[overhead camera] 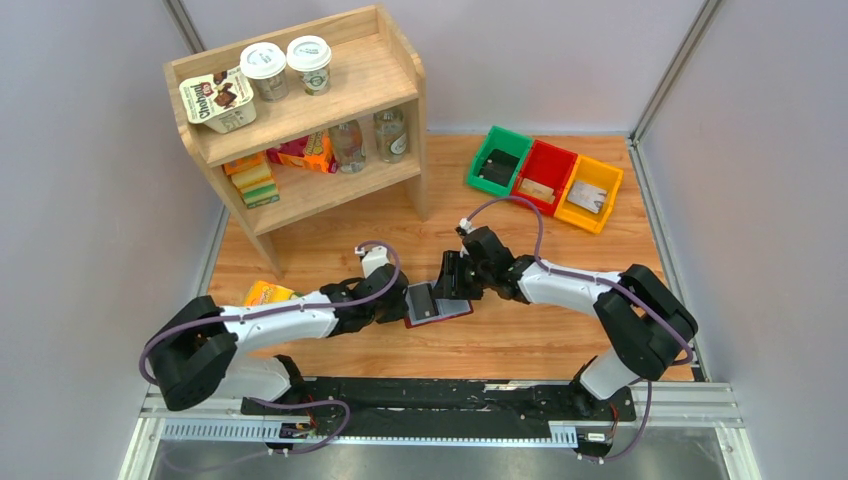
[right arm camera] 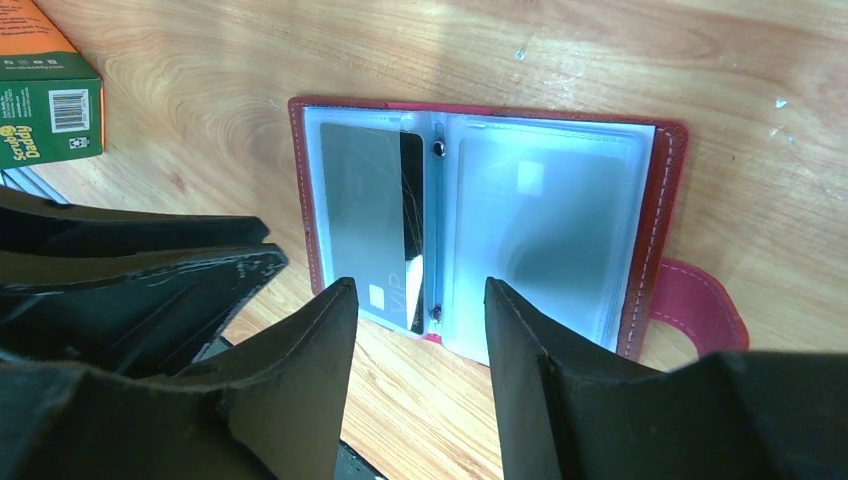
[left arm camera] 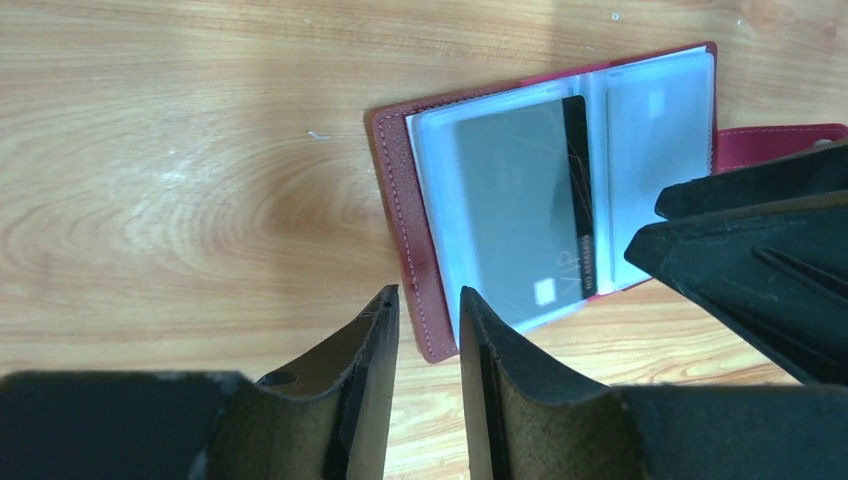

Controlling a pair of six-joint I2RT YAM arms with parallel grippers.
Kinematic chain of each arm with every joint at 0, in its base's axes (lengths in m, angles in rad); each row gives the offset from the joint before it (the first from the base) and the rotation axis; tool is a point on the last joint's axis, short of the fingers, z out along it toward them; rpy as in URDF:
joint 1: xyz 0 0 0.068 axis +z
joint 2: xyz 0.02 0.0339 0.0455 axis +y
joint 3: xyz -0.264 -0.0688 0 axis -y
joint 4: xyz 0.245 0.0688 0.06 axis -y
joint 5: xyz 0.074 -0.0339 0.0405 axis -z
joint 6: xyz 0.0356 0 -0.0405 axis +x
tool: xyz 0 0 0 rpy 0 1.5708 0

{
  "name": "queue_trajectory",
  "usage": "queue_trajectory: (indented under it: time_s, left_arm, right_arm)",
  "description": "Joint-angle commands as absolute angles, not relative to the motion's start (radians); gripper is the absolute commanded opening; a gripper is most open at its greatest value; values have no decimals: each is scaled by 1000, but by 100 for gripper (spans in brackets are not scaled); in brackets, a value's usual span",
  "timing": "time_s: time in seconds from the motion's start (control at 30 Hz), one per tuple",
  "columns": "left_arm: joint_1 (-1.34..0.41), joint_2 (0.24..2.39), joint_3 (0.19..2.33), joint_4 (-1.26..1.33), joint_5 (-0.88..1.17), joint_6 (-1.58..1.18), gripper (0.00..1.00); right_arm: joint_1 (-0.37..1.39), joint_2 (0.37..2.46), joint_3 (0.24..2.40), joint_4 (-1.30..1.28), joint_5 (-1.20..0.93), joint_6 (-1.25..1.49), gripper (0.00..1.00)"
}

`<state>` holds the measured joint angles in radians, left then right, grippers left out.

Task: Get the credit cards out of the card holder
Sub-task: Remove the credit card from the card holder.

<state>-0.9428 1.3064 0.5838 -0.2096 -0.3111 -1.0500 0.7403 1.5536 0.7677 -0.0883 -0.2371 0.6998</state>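
Over table: left gripper with fingers narrowly parted, right gripper wider, both gripping nothing. Between them, flat and spread open on the wood: holder, snap tab out sideways. Tucked in its clear sleeves: one grey card, in the left page.

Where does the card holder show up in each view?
Top external: card holder lies open, centre, just below the middle.
Left wrist: upper right, partly cut off by a dark finger.
Right wrist: centre, fully open.
Shared landmark: the grey card in one sleeve.
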Motion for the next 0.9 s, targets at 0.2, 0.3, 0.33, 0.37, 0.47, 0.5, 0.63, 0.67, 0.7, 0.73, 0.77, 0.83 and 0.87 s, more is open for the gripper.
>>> queue_trajectory:
  time_s: [0.2,0.3,0.33,0.37,0.47,0.5,0.63,0.67,0.7,0.73,0.77,0.83,0.87]
  left_arm:
    - [-948,1137,615,-276,-385,-1042,39]
    - [-943,1170,609,-174,-348,-1022,39]
    - [-939,1193,612,-157,-339,-1014,39]
    - [-934,1209,618,-129,-315,-1011,39]
    - [-896,1271,614,-94,-267,-1019,36]
    - [-890,1281,612,-83,-253,-1020,35]
    - [-871,1322,589,-60,-235,-1037,32]
    - [-871,1336,581,-55,-227,-1040,31]
    - [-870,1342,578,-46,-222,-1043,31]
    - [-871,1357,571,-41,-212,-1051,31]
    - [-871,1364,569,-35,-207,-1051,30]
    - [-871,1384,561,-44,-201,-1066,29]
    - [-870,1393,557,-54,-202,-1077,29]
  right_arm:
    - [733,1545,798,-9,-291,658,48]
    - [732,1563,801,29,-328,660,47]
    - [730,1568,801,38,-340,663,47]
    - [729,1574,799,46,-348,664,47]
    - [721,1589,798,60,-359,664,46]
    - [718,1594,795,66,-364,664,46]
    - [706,1621,785,87,-390,667,46]
    - [704,1629,782,98,-396,670,46]
    - [704,1640,778,107,-402,673,46]
    - [703,1650,775,116,-413,678,46]
    - [703,1661,773,124,-420,683,46]
    - [703,1675,770,136,-431,690,45]
    - [701,1680,767,143,-437,693,45]
